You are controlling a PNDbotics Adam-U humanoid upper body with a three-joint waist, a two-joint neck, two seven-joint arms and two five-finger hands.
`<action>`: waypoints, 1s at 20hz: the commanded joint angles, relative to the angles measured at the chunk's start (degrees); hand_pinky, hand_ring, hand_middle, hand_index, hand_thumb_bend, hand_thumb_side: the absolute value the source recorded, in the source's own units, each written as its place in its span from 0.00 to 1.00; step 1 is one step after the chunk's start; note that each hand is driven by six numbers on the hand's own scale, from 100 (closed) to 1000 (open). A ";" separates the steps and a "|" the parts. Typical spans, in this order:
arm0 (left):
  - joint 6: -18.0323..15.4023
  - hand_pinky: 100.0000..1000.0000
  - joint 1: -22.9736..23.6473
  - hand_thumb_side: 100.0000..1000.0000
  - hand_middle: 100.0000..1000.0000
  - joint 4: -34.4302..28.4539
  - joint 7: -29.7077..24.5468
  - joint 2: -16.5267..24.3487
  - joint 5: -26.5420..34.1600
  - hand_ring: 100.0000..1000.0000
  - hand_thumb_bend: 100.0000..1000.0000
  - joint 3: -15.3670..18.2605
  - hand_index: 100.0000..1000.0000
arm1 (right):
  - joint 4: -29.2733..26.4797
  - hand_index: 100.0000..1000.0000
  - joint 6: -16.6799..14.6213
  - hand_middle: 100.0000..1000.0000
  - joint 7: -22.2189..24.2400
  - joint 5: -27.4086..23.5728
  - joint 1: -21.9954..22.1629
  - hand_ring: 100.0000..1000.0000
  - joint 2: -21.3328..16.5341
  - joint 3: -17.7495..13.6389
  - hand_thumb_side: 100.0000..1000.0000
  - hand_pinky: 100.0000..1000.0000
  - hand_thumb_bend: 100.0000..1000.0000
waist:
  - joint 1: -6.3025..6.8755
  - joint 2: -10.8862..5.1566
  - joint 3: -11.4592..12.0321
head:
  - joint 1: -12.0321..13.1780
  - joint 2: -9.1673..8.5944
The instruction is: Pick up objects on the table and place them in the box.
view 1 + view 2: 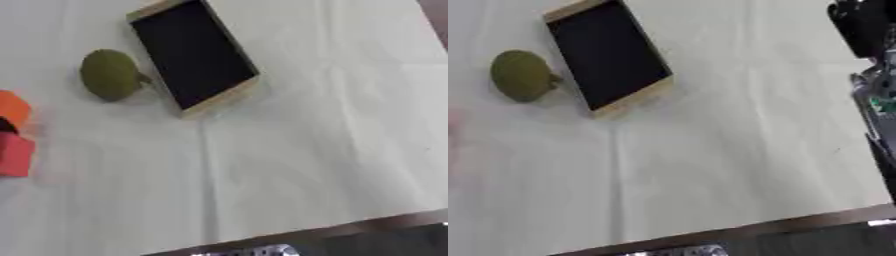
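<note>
A shallow wooden box (193, 54) with a black inside lies askew at the upper middle of the white-covered table. Just left of it, almost touching its long side, sits a round olive-green object (109, 74) with a short stem. At the left edge of the left eye view are an orange object (10, 109) and, below it, a red block (14, 155), both cut off by the frame. Black and silver parts of my right arm (872, 60) show along the right edge of the right eye view, well right of the box; I cannot make out the hand's shape. My left hand is out of sight but for a black fingertip at the left edge, by the red block.
The white cloth (306, 150) covers the table, with creases running down it. The table's brown front edge (754, 231) crosses the bottom at a slant. A shiny silver part (262, 250) shows below that edge.
</note>
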 commanded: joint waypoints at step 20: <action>-1.03 0.69 -34.14 0.00 0.42 16.37 -3.91 -20.24 3.39 0.52 0.05 -8.34 0.56 | -0.84 0.88 -0.20 0.78 1.33 -1.72 -0.98 0.77 -1.29 0.37 0.64 0.83 0.00 | 0.07 -3.32 -0.98 | 2.84 1.10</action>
